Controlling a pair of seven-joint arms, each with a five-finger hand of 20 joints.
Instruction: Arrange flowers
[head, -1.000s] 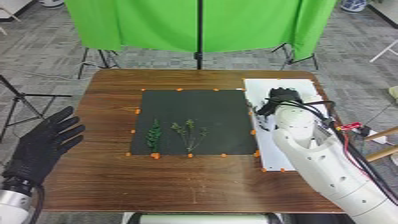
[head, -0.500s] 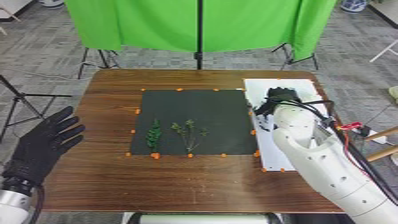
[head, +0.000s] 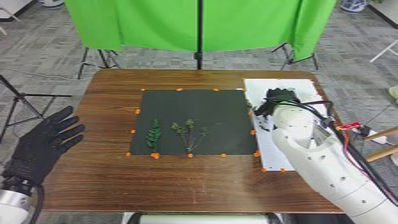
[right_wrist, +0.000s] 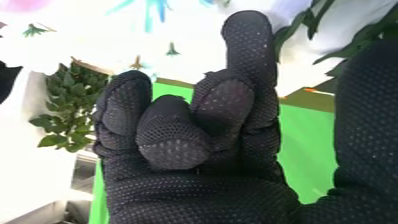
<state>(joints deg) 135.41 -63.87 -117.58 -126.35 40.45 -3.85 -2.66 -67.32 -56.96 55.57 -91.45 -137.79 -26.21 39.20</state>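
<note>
We see a dense leafy sprig (head: 153, 136) lying on the black mat (head: 191, 107), its long axis running near to far, tip pointing away from us. Just right of it, a branched sprig (head: 189, 141) points its stem towards us and fans out at the far end. Orange marks edge the mat on the brown wooden table (head: 178, 185). Our right hand (head: 282, 95) is at the white board (head: 277, 162), near dark leaves (right_wrist: 355, 47); we can't tell whether it clamps anything. Our left hand (head: 44, 145) has its fingers apart at the table's left. Beyond, green cloth (head: 160, 25) hangs over grey carpet (head: 53, 55).
</note>
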